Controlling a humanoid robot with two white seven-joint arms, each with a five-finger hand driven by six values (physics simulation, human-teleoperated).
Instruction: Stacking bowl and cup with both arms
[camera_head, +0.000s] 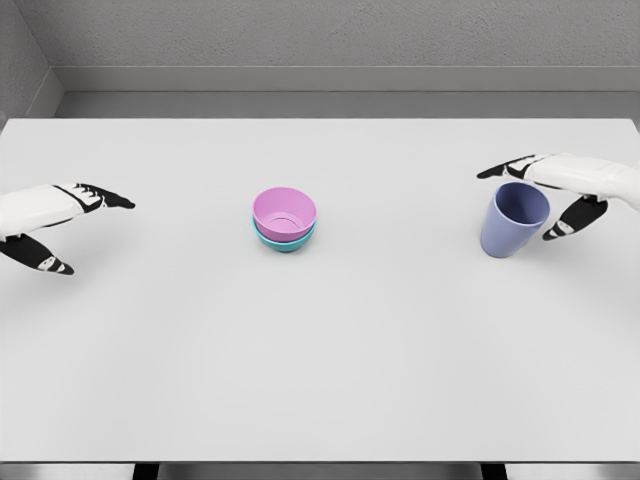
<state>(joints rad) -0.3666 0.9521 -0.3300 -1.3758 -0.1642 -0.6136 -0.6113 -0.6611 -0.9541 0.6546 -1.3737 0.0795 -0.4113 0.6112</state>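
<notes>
A pink bowl (284, 214) sits nested inside a teal bowl (285, 240) near the middle of the white table (330, 370). To the right stands a blue-violet cup (514, 220), upright and slightly tilted. My right hand (540, 200) reaches in from the right edge with fingers spread around the cup's far and near sides; contact is not visible. My left hand (85, 228) hovers at the left edge, fingers spread, holding nothing, well apart from the bowls.
A grey wall (320, 40) runs behind the table's far edge. The table's front edge lies near the bottom of the picture.
</notes>
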